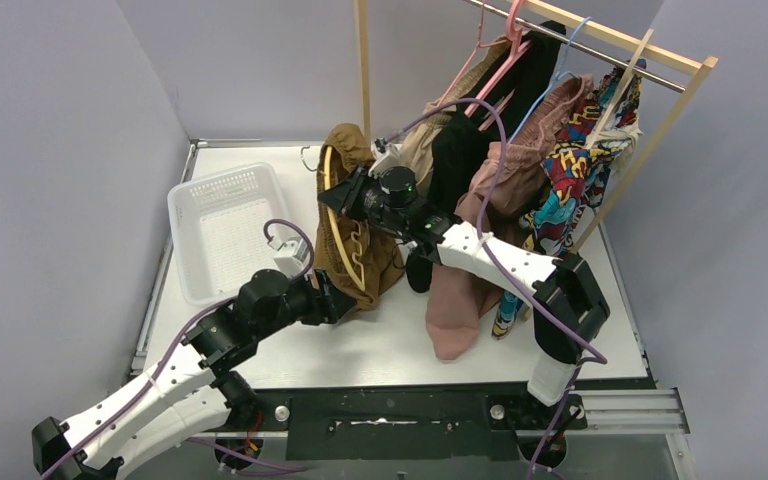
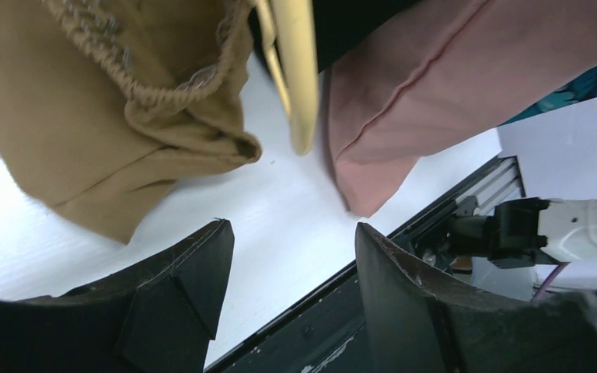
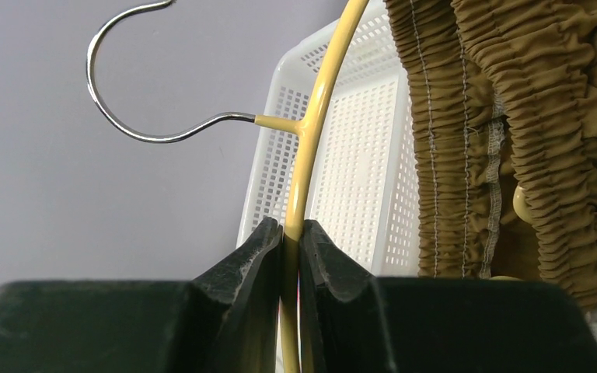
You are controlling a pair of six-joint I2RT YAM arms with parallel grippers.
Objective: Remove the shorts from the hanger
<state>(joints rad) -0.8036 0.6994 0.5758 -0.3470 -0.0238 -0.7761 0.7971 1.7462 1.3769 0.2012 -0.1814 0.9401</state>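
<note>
Fingers [image 3: 255, 250] of the right tool [image 3: 291, 233] are squeezed tight on the thin bar of the yellow hanger [image 3: 312, 148]. The grip is just below the spot where the metal hook [image 3: 124, 128] joins the bar. The hook is free in the air and is not on anything.

The olive-brown shorts [image 1: 360, 255] are on this hanger. They are all bunched up, and the stretchy waist is crinkled around the yellow loop. The right tool holds the hanger and the shorts up over the bench [image 1: 400, 345], right beside the white basket [image 1: 178, 240]. The bottom of the shorts hangs down close to the bench top.

The left tool [image 2: 291, 227] is well above the bench, by the near end of the olive-brown shorts' waist. Its two fingers are spread wide apart and there is nothing between them. Only the white bench and its dark edge show in the gap. The cloth is near the fingers but does not touch them.

More clothes hang on the wooden rack [image 1: 615, 40] at the back right. The pink shorts [image 1: 455, 305] hang lowest, just beside the yellow hanger. The black shorts [image 1: 460, 150] are behind them, and a bright patterned cloth [image 1: 570, 190] hangs to their right.
</note>
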